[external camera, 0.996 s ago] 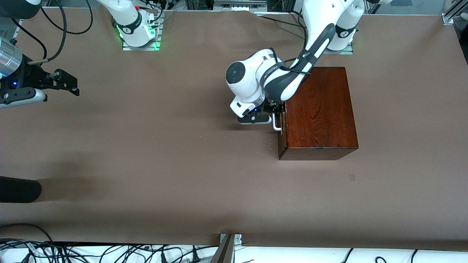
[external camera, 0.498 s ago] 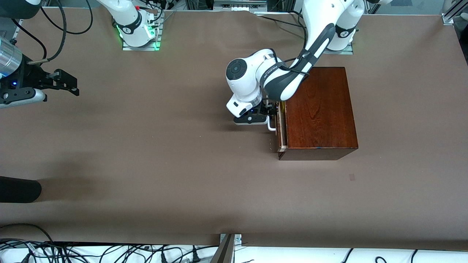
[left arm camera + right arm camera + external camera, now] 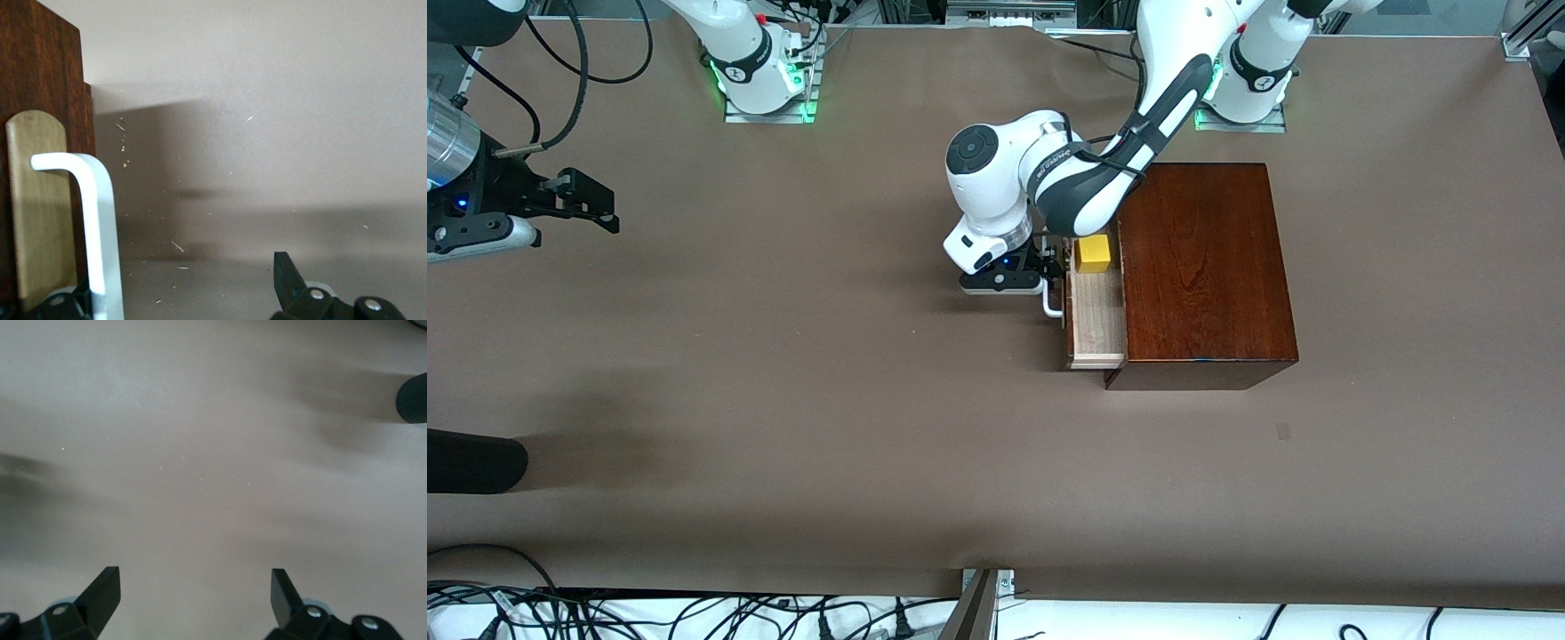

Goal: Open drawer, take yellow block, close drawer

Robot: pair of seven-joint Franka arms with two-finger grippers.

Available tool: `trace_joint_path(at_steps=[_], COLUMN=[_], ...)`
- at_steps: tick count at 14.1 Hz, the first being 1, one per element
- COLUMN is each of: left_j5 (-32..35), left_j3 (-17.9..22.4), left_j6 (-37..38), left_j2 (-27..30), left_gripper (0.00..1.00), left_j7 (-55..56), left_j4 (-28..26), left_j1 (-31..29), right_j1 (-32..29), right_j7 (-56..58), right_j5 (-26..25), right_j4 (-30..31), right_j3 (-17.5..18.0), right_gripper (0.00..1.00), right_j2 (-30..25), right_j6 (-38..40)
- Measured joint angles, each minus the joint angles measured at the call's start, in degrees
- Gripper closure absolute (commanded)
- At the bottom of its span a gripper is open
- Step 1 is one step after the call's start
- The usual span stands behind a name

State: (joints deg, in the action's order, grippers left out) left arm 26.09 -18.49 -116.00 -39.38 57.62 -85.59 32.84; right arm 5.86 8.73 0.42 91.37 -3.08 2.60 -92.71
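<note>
The dark reddish-brown wooden box stands at the left arm's end of the table. Its drawer is pulled partly out and shows its pale wood inside. The yellow block sits in the drawer at the end farther from the front camera. My left gripper is at the white handle. In the left wrist view the handle stands between the spread fingers of the left gripper, close to one of them. My right gripper waits open and empty over bare table.
A black rounded object reaches in at the right arm's end of the table and shows in the right wrist view. Cables lie along the table's edge nearest the front camera.
The drawer has slid out of the box toward the right arm's end, and the yellow block has come into view. My left gripper moved with the handle. The right arm has not moved.
</note>
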Motion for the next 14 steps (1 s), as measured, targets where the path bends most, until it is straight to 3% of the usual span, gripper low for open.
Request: trace_joint_path(at_steps=[14], left_j5=[0.74], left_j3=[0.02], left_j6=[1.1], left_j2=[-1.25], left_gripper=[0.0], left_j7=[-2.55], left_j4=[2.91], left_j1=[2.18], right_j1=[-0.12], right_j7=[0.0], right_j5=[0.0], right_j4=[0.0], right_j3=[0.0], right_gripper=[0.0], right_j2=[0.0], right_j6=[0.0])
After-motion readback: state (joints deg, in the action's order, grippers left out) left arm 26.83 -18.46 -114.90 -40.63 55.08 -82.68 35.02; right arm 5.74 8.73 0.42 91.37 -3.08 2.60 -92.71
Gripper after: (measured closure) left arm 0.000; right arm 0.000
